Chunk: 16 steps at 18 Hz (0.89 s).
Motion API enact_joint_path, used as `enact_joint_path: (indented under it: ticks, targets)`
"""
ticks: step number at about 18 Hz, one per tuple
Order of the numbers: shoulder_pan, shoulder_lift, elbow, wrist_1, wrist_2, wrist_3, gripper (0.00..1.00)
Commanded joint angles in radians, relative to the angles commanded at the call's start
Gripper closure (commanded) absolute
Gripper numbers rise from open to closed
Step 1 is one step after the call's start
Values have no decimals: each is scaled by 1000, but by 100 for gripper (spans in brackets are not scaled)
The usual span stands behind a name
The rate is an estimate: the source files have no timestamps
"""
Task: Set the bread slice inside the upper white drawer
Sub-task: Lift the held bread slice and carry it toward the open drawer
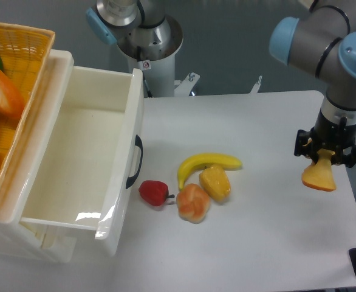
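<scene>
Bread slice pinched between fingers, hanging below.

**Just one fixed cam, high up and angled down**

Only a single view here, so nothing overlaps with anything else. It sits above the near edge of the worktop and looks down and across toward the arm's base at the far side. Medium distance: nearly the whole top fits in, the open white drawer fills the left, the yellow basket is cropped by the left edge, and the arm runs off the top right corner.
</scene>
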Motion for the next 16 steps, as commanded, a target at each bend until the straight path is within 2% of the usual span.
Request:
enact_joint_path:
  ticks: [8,12,16]
  targets:
    - [-57,84,-5,-83,23,-35,99]
    - [-136,138,-21,-115,48,-101,100]
    - [-225,213,-54,-123,46,-216,100]
